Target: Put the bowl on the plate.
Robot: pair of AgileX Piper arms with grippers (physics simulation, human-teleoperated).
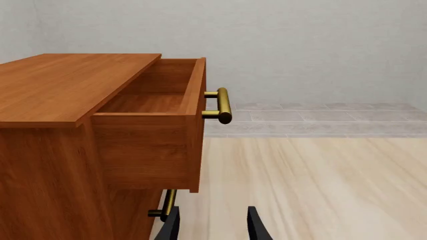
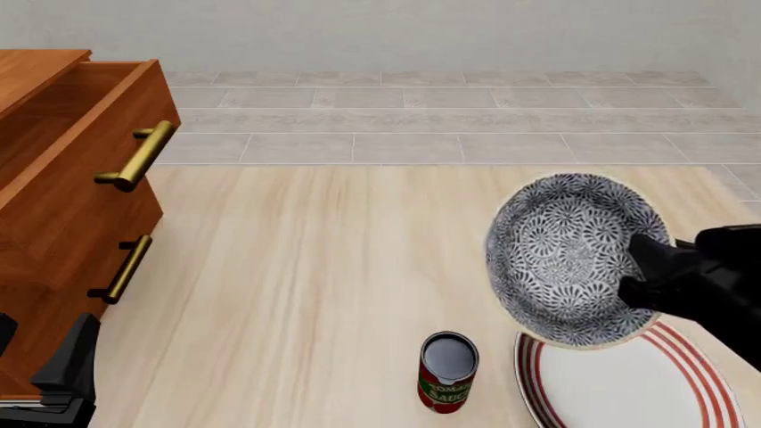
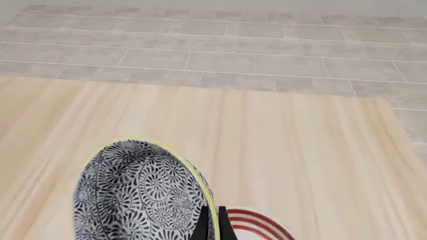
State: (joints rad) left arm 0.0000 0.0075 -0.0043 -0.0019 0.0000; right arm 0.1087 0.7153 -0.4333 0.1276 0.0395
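Patterned bowl (image 2: 559, 259), pinched by its rim in the right gripper (image 2: 651, 267) (tilted steeply), could slip short of the plate (image 2: 630, 383).

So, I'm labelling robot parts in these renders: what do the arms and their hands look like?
Both are plain black. The right hand is blocky and angular on a thick black arm; the left hand ends in two slim, tapered black fingers. No cables or markings show.

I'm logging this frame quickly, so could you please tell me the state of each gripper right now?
Left gripper: open, holding nothing.
Right gripper: shut on the rim of the bowl, held tilted above the plate.
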